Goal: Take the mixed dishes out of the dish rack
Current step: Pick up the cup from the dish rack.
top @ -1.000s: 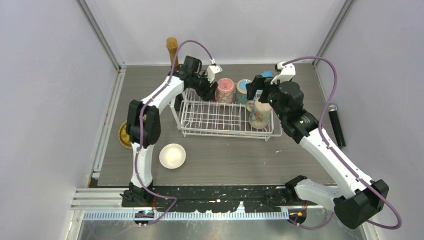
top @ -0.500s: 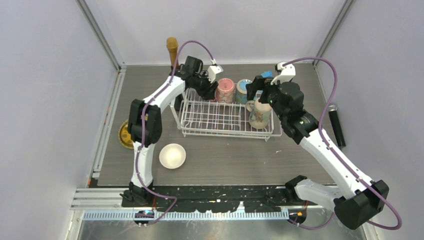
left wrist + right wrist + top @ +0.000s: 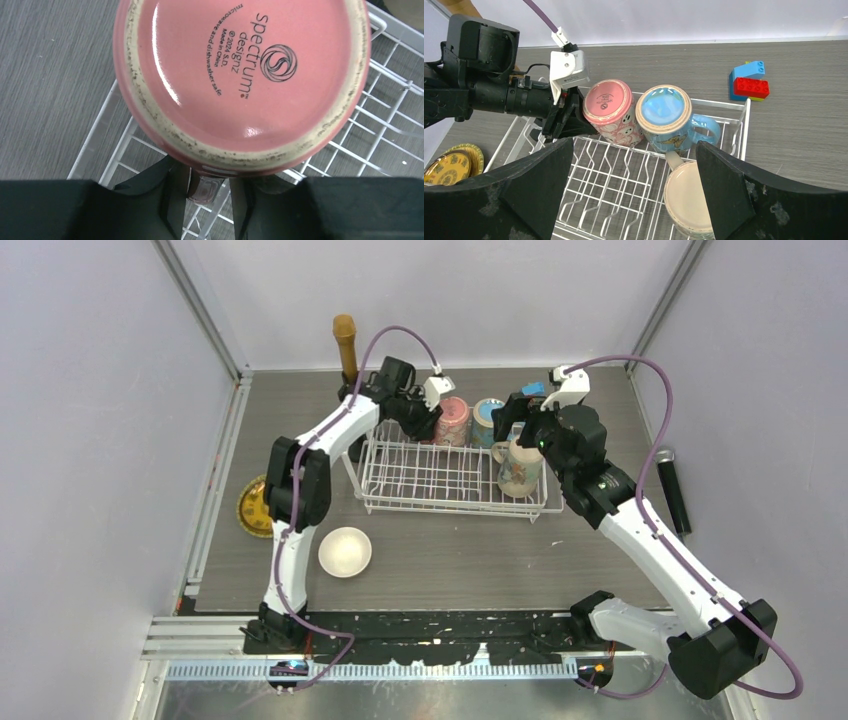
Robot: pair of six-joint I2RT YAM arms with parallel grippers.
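Observation:
The white wire dish rack point(image 3: 430, 480) holds three mugs from its back middle to its right end. The pink mug point(image 3: 452, 420) lies tilted, base towards my left wrist camera point(image 3: 240, 75). My left gripper point(image 3: 425, 418) is at its left side; the jaws stand either side of its handle point(image 3: 206, 192) with a small gap, open. The blue mug point(image 3: 664, 115) stands upside down beside it. The cream patterned mug point(image 3: 686, 200) stands upside down between the wide-open fingers of my right gripper point(image 3: 631, 195), near the right one. The white bowl point(image 3: 345, 551) and a tan plate point(image 3: 255, 505) sit on the table.
A brown stick point(image 3: 345, 340) stands behind the rack's left end. A blue-and-red block point(image 3: 749, 80) lies behind the rack on the right. A black microphone point(image 3: 672, 490) lies at the far right. The black-and-white panel is hidden behind my left arm.
My left gripper has moved right, up to the pink mug, and its elbow has swung right, uncovering more of the tan plate. The right arm has barely moved.

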